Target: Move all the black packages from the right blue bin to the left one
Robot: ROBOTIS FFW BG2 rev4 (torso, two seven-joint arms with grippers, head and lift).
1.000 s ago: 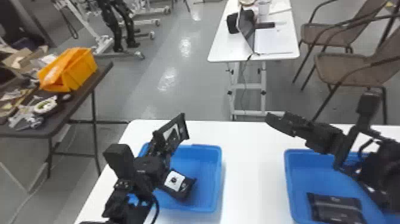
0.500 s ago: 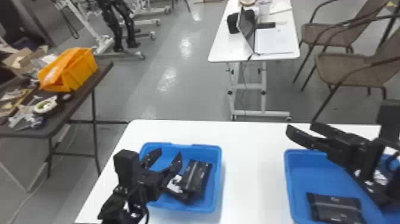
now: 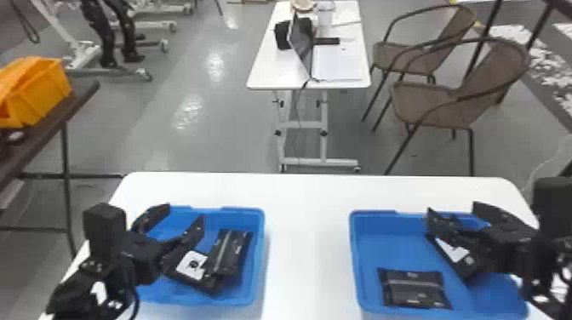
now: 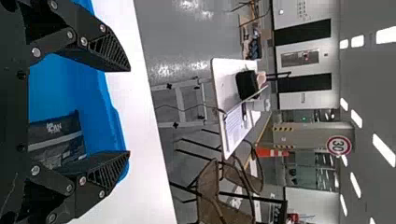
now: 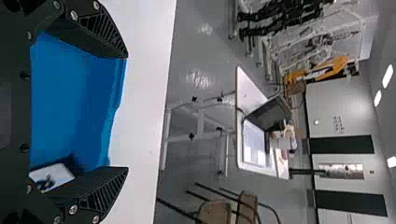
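Observation:
My left gripper (image 3: 178,222) stands open above the left blue bin (image 3: 258,264), holding nothing. In that bin, a striped black package (image 3: 232,252) leans over a black package with a white label (image 3: 187,268). The left wrist view has the left gripper (image 4: 128,112) with the striped package (image 4: 57,140) beyond its fingers. Over the right blue bin (image 3: 383,242), my right gripper (image 3: 453,209) is open above a tilted, white-labelled black package (image 3: 455,253), partly covered by the gripper. Another black package (image 3: 415,289) lies flat. In the right wrist view the right gripper (image 5: 126,112) spreads beside the labelled package (image 5: 52,176).
Both bins sit on a white table (image 3: 306,238), with a bare strip between them. Farther off are a small white table with a laptop (image 3: 301,40), brown chairs (image 3: 447,102), and a dark table at left with an orange bin (image 3: 38,89).
The striped package left my left gripper and now rests in the left bin; the gripper opened and moved slightly lower. My right gripper moved right and lower over its bin.

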